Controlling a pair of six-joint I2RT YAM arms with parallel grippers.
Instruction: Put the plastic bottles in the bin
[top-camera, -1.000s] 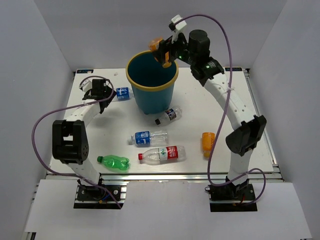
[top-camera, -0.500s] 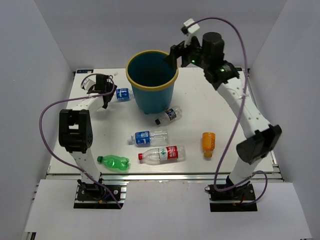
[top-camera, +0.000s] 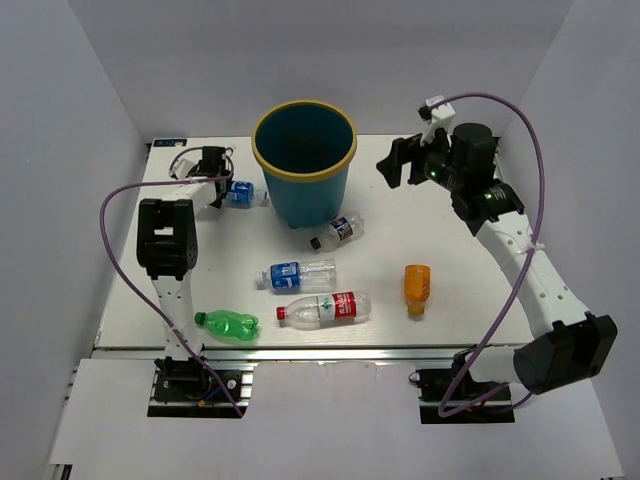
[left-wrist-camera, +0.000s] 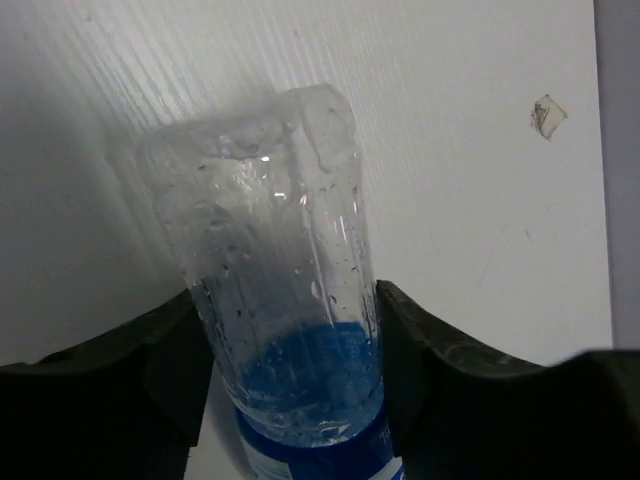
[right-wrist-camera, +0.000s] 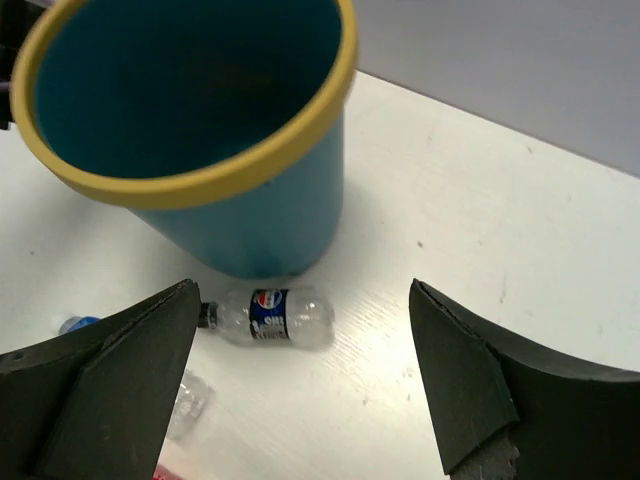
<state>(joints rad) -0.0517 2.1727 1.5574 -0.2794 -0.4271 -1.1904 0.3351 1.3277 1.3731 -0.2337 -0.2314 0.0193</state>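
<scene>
A white, finely grooved table (top-camera: 470, 300) is closed in by plain pale grey walls (top-camera: 100, 90) on the left, right and far sides, and a metal rail (top-camera: 320, 351) is fitted along its near edge. The bin (top-camera: 312, 200) is stood upright on the table, toward the far edge and about midway across. Just left of the bin, a clear bottle (left-wrist-camera: 260, 220) with a blue label is laid on the table and clasped by the left gripper (left-wrist-camera: 287, 330), whose fingers are pressed against both its sides. The right gripper (right-wrist-camera: 302, 290) is held in the air to the right of the bin, spread wide with nothing in it. A Pepsi bottle (right-wrist-camera: 265, 315) is seen lying just in front of the bin. Further in front, a blue-label bottle (top-camera: 298, 273), a red-label bottle (top-camera: 322, 308) and a green bottle (top-camera: 228, 323) are laid on their sides. An orange bottle (top-camera: 417, 285) is found in front of the bin and to its right.
</scene>
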